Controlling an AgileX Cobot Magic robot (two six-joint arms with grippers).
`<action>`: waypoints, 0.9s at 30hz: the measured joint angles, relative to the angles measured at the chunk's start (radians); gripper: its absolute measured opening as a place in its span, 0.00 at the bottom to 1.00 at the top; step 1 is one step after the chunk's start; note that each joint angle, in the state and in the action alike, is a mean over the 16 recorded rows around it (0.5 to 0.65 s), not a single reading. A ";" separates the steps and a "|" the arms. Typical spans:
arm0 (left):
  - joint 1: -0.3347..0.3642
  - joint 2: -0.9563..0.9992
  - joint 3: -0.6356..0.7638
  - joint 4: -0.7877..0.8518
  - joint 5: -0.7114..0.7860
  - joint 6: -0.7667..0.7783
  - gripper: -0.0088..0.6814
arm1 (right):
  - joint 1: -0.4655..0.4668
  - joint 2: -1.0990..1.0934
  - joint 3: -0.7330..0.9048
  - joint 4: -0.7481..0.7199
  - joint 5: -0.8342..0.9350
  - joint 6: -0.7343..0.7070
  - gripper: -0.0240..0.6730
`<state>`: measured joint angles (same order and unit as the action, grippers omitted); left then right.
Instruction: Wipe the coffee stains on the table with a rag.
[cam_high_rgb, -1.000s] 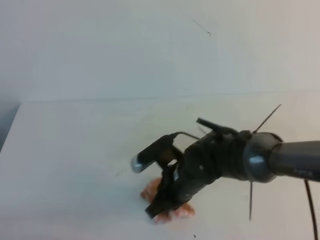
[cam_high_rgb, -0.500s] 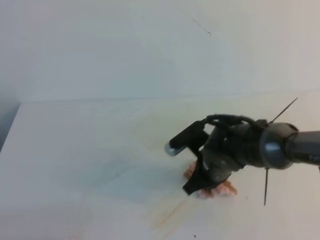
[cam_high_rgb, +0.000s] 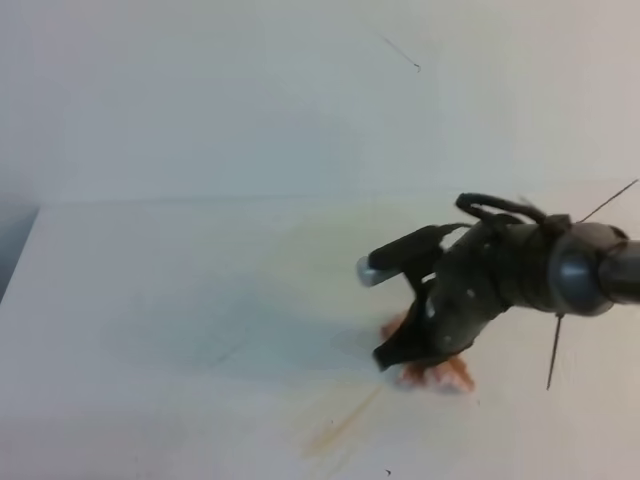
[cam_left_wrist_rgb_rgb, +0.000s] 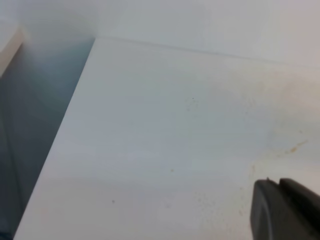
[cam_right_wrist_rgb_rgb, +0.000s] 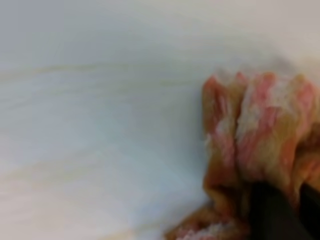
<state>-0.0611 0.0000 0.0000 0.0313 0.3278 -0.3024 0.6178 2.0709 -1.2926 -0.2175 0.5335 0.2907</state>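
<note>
A white counter (cam_high_rgb: 150, 300) fills the scene. Near its front edge, around the middle, a faint orange-brown coffee smear (cam_high_rgb: 340, 428) streaks the surface. Just right of it, the right tool (cam_high_rgb: 395, 355) pinches the bunched pink-tan rag (cam_high_rgb: 440, 375) against the counter. The left tool's (cam_left_wrist_rgb_rgb: 285, 210) opening cannot be told.

Crumpled pinkish-orange rag (cam_high_rgb: 440, 372) on white table (cam_high_rgb: 150, 300), faint orange-brown smear (cam_high_rgb: 340, 428) beside
</note>
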 joint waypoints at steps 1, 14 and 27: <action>0.000 0.000 0.000 0.000 0.000 0.000 0.01 | 0.022 0.000 -0.001 0.032 0.003 -0.027 0.10; 0.000 0.000 0.000 0.000 0.000 0.000 0.01 | 0.190 -0.045 -0.034 0.355 0.014 -0.226 0.10; 0.000 0.000 0.000 0.000 0.000 0.000 0.01 | -0.034 -0.127 -0.044 0.322 0.057 -0.116 0.35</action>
<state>-0.0611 0.0000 0.0000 0.0312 0.3278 -0.3024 0.5836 1.9435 -1.3371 0.1043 0.5902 0.1743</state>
